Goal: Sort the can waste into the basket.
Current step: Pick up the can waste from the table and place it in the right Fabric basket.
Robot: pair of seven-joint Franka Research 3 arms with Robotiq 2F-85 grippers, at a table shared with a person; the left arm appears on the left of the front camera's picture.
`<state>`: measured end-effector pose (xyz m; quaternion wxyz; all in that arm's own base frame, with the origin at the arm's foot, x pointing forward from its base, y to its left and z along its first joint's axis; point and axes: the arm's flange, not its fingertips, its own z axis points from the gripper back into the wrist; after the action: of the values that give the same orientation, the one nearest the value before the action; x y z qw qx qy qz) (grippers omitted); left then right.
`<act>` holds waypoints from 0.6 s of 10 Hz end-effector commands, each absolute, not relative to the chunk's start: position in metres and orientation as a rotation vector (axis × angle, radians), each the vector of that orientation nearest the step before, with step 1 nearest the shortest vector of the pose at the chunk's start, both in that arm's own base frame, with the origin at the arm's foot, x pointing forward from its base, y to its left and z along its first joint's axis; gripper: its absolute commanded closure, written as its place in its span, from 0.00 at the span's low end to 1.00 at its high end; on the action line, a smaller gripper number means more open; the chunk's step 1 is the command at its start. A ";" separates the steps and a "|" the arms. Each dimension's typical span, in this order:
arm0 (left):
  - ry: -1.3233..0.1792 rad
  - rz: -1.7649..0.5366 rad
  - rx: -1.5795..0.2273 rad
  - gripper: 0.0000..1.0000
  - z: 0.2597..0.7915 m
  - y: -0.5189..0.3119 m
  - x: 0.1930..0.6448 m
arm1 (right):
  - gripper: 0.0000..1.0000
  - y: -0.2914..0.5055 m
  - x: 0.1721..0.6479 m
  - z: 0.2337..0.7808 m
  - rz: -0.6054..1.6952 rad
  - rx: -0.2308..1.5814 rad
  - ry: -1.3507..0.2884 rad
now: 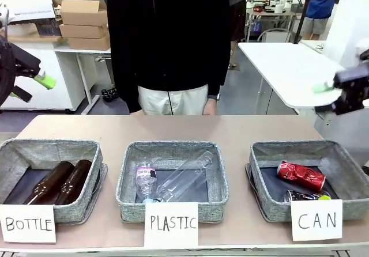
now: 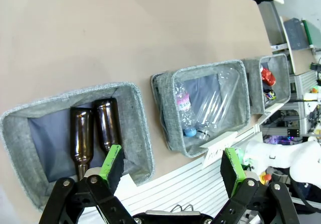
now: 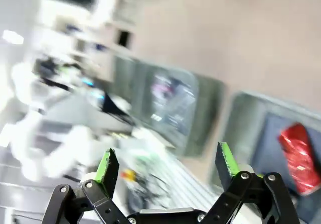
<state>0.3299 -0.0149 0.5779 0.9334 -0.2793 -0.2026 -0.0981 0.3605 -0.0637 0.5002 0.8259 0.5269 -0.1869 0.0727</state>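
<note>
Paper signs sit closest along the bottom edge of the front view; the "CAN" sign (image 1: pixel 316 220) is lower right, fronting the grey basket (image 1: pixel 264 153).

Both cans are already in that basket. Red can (image 1: pixel 301 176) lies on its side, long axis running upper left to lower right. Black-blue can (image 1: pixel 307 196) sits just below it, partly hidden behind the sign, axis roughly horizontal as far as I can tell. The two are near each other or touching, can't resolve which.

Right gripper (image 1: pixel 340 90) is at the right edge of the front view, blurred, up above the table and above the can basket in frame. In its wrist view the right gripper (image 3: pixel 165 163) has its jaws spread wide with nothing between them; the red can (image 3: pixel 298 155) is at lower right, off to the side of the green pads (image 3: pixel 107 165), well apart.

Left gripper (image 1: pixel 31 81) is at the far left edge, raised, well away from the cans. Its wrist view shows the left gripper (image 2: pixel 172 163) wide and empty, over the basket with brown bottles (image 2: pixel 93 131); the can basket (image 2: pixel 278 66) is far off at upper right.

Judgement: sort looks done, nothing can-like left on the bare table (image 1: pixel 230 127). Right arm is the nearer one if anything needs a touch-up.
</note>
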 end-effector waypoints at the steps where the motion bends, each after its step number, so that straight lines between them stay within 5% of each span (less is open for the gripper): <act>1: -0.418 -0.218 -0.589 0.00 0.578 -0.013 0.331 | 0.00 -0.069 0.365 0.498 -0.102 1.660 -0.594; 2: -0.418 -0.218 -0.589 0.00 0.578 -0.013 0.331 | 0.00 -0.077 0.366 0.497 -0.096 1.752 -0.599; 3: -0.418 -0.218 -0.589 0.00 0.578 -0.013 0.331 | 0.00 -0.075 0.376 0.492 -0.136 1.698 -0.604; 4: -0.418 -0.218 -0.589 0.00 0.578 -0.013 0.331 | 0.00 -0.077 0.361 0.513 0.017 1.417 -0.486; 6: -0.418 -0.218 -0.589 0.00 0.578 -0.013 0.331 | 0.00 -0.077 0.361 0.513 0.017 1.417 -0.486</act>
<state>0.3299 -0.0148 0.5778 0.9335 -0.2792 -0.2024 -0.0980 0.3655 -0.0757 0.5052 0.7155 0.6616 -0.2240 -0.0137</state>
